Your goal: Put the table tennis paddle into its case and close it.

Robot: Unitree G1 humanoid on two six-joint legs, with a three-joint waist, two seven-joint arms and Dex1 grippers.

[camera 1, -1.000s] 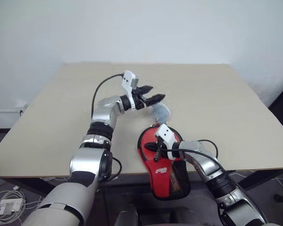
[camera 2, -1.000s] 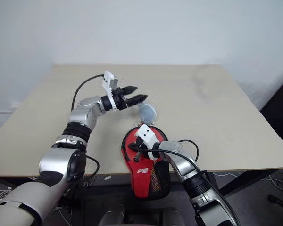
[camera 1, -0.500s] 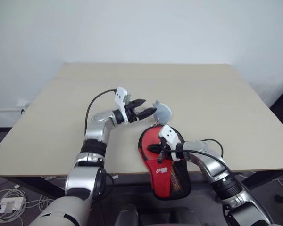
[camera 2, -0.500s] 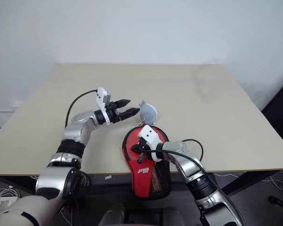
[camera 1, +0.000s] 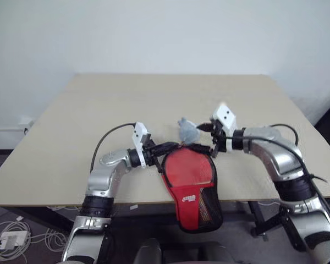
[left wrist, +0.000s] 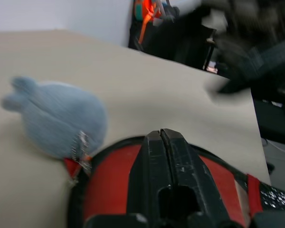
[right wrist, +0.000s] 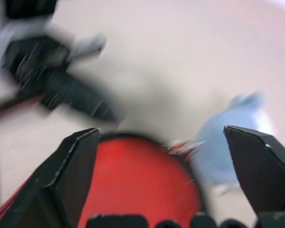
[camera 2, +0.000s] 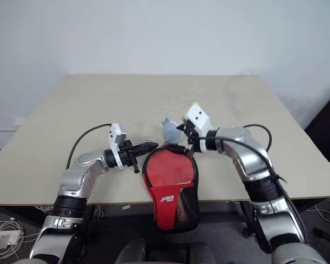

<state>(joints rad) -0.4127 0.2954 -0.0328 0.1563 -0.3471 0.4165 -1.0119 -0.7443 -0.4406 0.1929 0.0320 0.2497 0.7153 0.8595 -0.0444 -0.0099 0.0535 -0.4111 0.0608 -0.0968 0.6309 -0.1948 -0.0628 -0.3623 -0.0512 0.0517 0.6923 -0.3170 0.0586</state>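
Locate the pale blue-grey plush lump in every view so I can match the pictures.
Left eye view: plush lump on the table, just beyond the case's round end.
Right eye view: same spot, left of the right gripper.
Left wrist view: at left, touching the case rim.
Right wrist view: at right, blurred.
Shared landmark: the red case.

text: none legible | case (camera 1: 191,183): white logo, unreadable

Plain office or lab: beige table (camera 1: 99,104), bare white wall (camera 1: 154,33), floor cables (camera 1: 11,234).
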